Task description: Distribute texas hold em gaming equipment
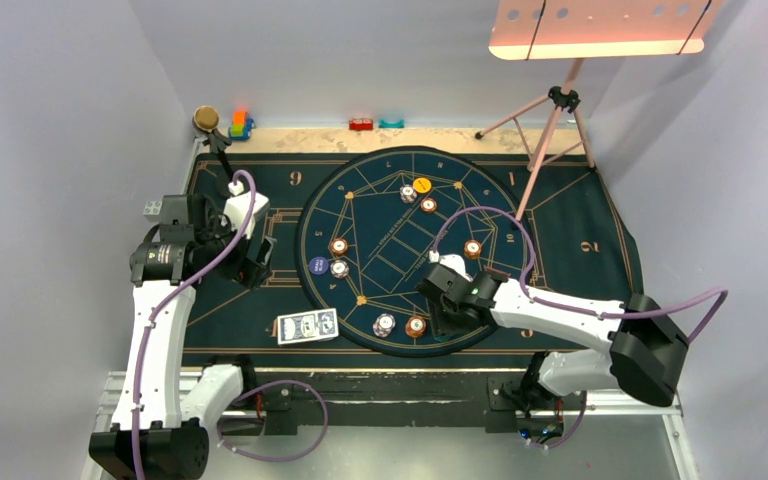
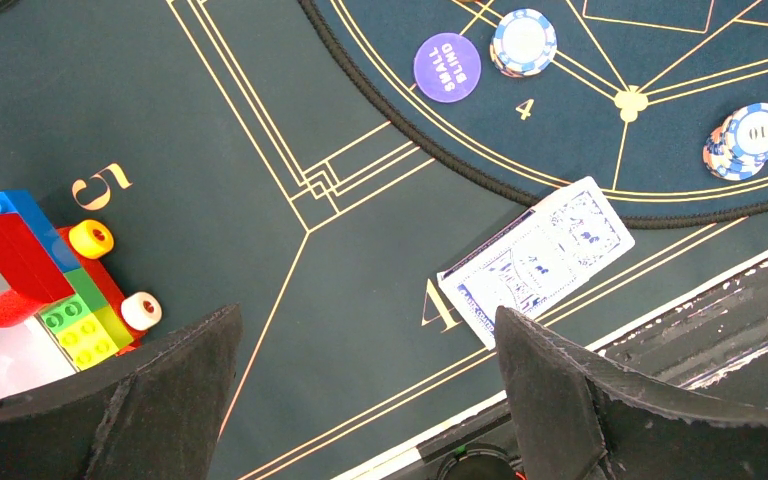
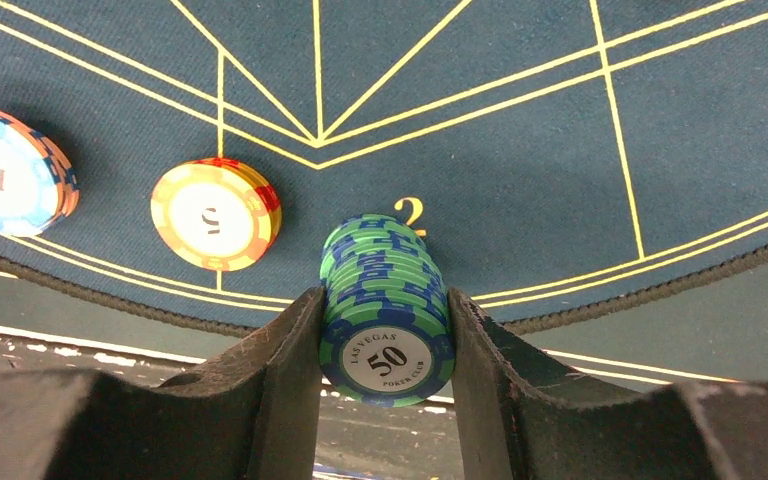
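Showing the right gripper [image 3: 385,305] pressed against both sides of a green chip stack [image 3: 380,255], which stood at the near rim of the round mat [image 3: 560,150], beside an orange chip stack [image 3: 215,213]. The left gripper [image 2: 365,318] hung wide open above the cards [image 2: 535,258]. Likely hazard: loose chips beyond the pads' reach could slip out and scatter during a lift.

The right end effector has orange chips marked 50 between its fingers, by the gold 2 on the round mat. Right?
Not quite: in the right wrist view the chip stack between the fingers of the right end effector is green and blue, not orange. It is marked 50 and sits by the gold 2 on the round mat.
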